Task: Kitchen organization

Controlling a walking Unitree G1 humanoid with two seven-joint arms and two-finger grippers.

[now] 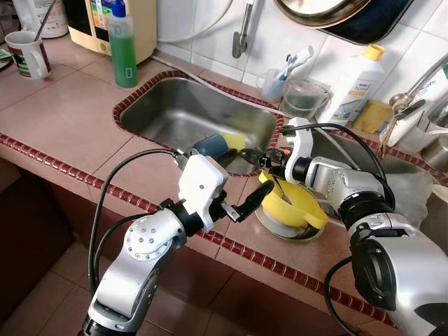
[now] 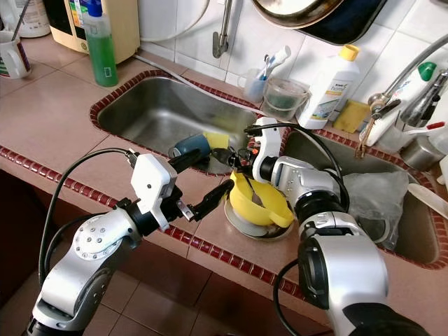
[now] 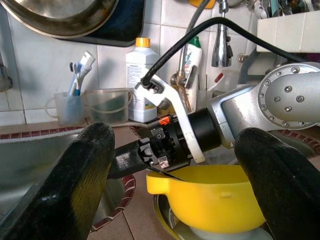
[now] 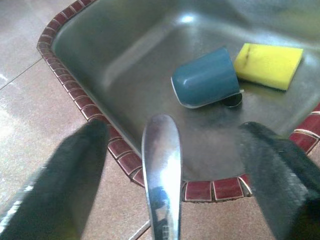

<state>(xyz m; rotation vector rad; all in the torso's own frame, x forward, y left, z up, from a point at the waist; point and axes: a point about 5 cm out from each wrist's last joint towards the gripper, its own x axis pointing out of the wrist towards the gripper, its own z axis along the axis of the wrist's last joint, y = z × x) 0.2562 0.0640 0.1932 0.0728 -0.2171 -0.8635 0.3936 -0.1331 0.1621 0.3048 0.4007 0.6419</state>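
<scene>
Head pair downward — wrists close on sink [image 1: 175, 112]

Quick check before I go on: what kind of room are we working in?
A home kitchen, almost certainly: a steel sink sunk into a tiled counter, a tap at the right, and dish soap plus a sponge for washing up.

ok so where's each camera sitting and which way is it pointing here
Left eye view: on the head, facing down at the sink and counter; both silver arms show, with the left gripper and right gripper.
Right eye view: beside it, same scene, slightly shifted.
Left wrist view: on the left wrist, facing the yellow bowl and the right arm, between its own fingers.
Right wrist view: on the right wrist, facing into the sink at the blue cup and yellow sponge, a spoon handle between its fingers.
Shared: the eye and left wrist views show the bowl.
</scene>
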